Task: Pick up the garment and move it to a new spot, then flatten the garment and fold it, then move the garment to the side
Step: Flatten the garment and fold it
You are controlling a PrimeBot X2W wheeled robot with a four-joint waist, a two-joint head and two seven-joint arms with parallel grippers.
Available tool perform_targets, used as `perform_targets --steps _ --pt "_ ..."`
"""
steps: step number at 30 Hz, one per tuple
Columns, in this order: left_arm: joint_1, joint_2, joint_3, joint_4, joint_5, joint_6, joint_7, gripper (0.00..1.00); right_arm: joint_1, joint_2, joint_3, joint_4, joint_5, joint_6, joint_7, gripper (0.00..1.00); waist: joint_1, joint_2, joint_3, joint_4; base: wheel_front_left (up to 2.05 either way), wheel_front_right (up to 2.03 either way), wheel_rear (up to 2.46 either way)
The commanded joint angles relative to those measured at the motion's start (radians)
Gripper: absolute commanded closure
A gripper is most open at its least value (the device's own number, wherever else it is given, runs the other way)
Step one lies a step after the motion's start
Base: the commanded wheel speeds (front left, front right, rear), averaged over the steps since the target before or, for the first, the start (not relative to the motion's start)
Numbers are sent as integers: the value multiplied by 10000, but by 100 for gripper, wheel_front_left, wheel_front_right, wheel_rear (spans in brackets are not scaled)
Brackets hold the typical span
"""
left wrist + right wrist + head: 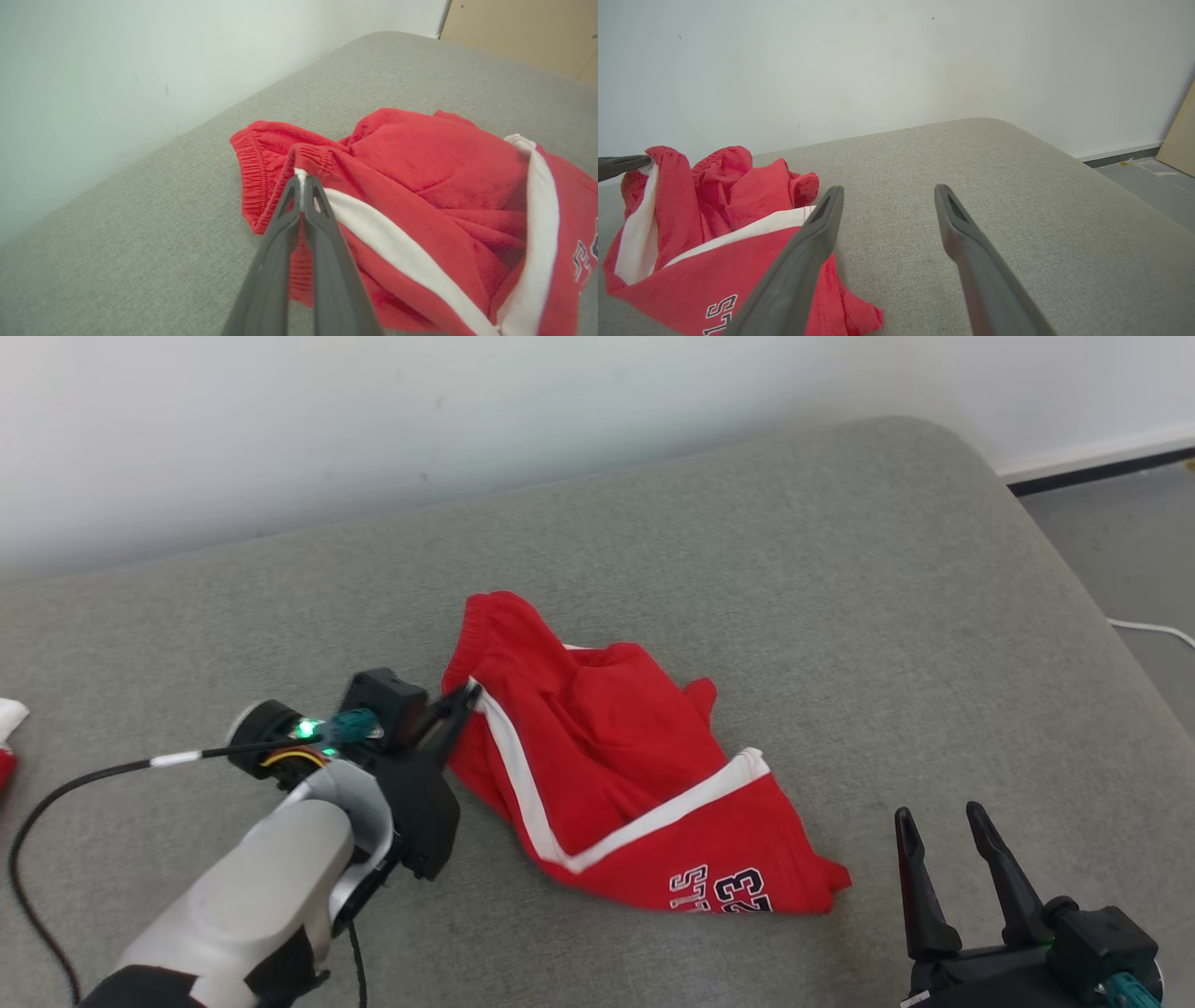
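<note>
The garment [616, 775] is a crumpled pair of red shorts with white stripes and dark lettering, lying mid-surface on a grey cushion. My left gripper [462, 702] is shut on the garment at its left edge, pinching red fabric and the white stripe near the waistband. In the left wrist view the garment [420, 196] bunches around my closed left gripper [302, 186]. My right gripper [943, 821] stands open at the lower right, just right of the garment's lettered corner. In the right wrist view the garment [714, 224] lies left of the empty right gripper [887, 196].
The grey cushion [840, 569] has a rounded far-right corner and drops to a grey floor [1130, 551] with a white cable. A white wall [373, 420] runs behind. A small red and white item [7, 737] sits at the far left edge.
</note>
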Motion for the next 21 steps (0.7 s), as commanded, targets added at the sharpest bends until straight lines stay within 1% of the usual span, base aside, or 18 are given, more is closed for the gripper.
perform_targets --steps 1,5,8,10,12,15,18,21 --pt "-24 54 59 31 -83 74 -150 100 121 -45 -3 -22 -21 -22 -5 0 -1 -1 -188 300 0 0 0" --pt "195 302 568 -19 -267 439 -772 100 147 -65 -98 -75 -89 -22 -5 0 -1 -1 -345 806 0 0 0" --pt "783 507 1053 -375 -361 880 -1027 100 250 -59 -177 -101 -124 -22 -7 0 -1 -1 -453 1162 0 0 0" --pt "1371 583 1427 -820 -443 1264 -1082 100 323 -58 -255 -122 -157 -22 -5 0 -1 -1 -520 1396 0 0 0" --pt "2082 654 1974 -1550 -414 1635 -1107 100 394 -54 -305 -150 -191 -22 -5 0 -1 -1 -562 1603 0 0 0" --pt "3512 646 2702 -2531 -190 2066 -1094 100 416 -83 -298 -133 -229 -22 -5 0 -1 -1 -613 1870 0 0 0" --pt "4739 421 3419 -3268 -15 2220 -1098 100 434 -138 -325 -94 -221 -22 -5 0 -1 -1 -690 2064 0 0 0" --pt "5846 189 3957 -3575 203 2241 -1098 100 456 -192 -263 -46 -233 -22 -5 0 -1 -1 -809 2178 0 0 0"
